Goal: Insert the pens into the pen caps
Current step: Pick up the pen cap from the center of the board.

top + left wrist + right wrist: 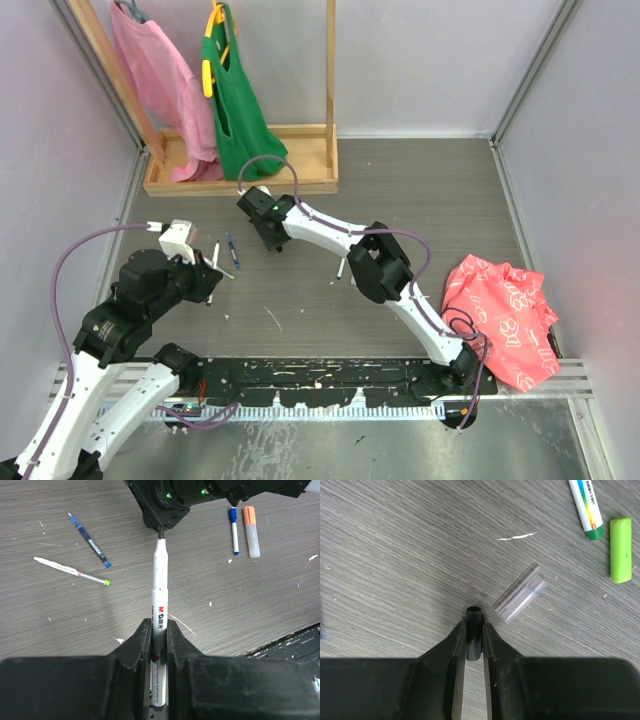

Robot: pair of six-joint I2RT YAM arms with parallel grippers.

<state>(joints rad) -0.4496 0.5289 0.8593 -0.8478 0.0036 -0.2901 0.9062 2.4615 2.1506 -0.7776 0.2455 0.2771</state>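
Note:
My left gripper (159, 626) is shut on a white pen (160, 580). Its dark tip points at the body of the right arm's gripper (170, 500), just ahead of it. My right gripper (474, 626) is shut on a short black pen cap (474, 616) with its open end facing away, low over the table. On the table lie a thin blue pen (89, 540), a white pen with a light green end (72, 571), a blue-capped pen (233, 530) and an orange pen (251, 530). A green-ended pen (586, 507) lies beside a light green cap (620, 550).
A clear cap (521, 600) lies just right of the right gripper's fingers. A wooden rack (240, 170) with a pink and a green garment stands at the back left. A red bag (500, 310) lies at the right. Small white scraps dot the table.

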